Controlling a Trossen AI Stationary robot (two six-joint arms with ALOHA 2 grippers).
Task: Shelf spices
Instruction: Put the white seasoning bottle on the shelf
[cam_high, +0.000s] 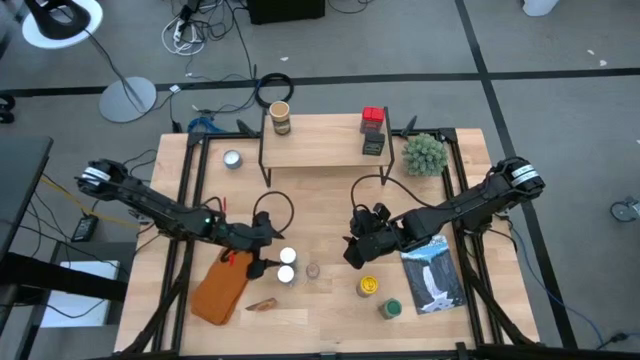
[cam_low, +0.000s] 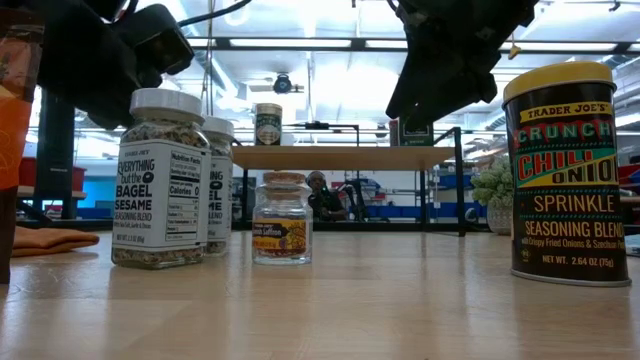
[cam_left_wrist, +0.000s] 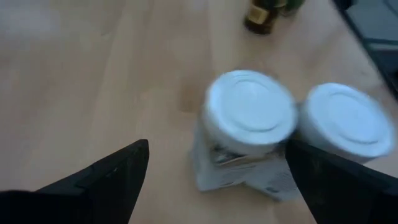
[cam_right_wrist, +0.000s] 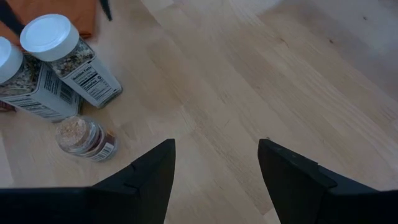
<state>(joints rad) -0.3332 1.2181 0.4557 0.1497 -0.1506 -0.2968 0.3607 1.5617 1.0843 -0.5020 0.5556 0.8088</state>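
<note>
Left tool (cam_high: 262, 262) is hovering open w/ fingers straddling one of two white-lidded "Everything but the Bagel Sesame" jars (cam_low: 160, 180) at near-left of tabletop (cam_high: 320, 200). Right tool (cam_high: 352, 254) is hanging open & empty, mid-tabletop. Trader Joe's "Crunchy Chili Onion Sprinkle" tin (cam_low: 565, 170) is standing near-right. Shelf (cam_high: 325, 140) is sitting far-centre, holding three spices.

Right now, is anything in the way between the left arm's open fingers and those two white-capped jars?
Nothing visible. The left gripper hangs open by the farther white-capped jar, its twin right beside it, and no other object lies between.
</note>
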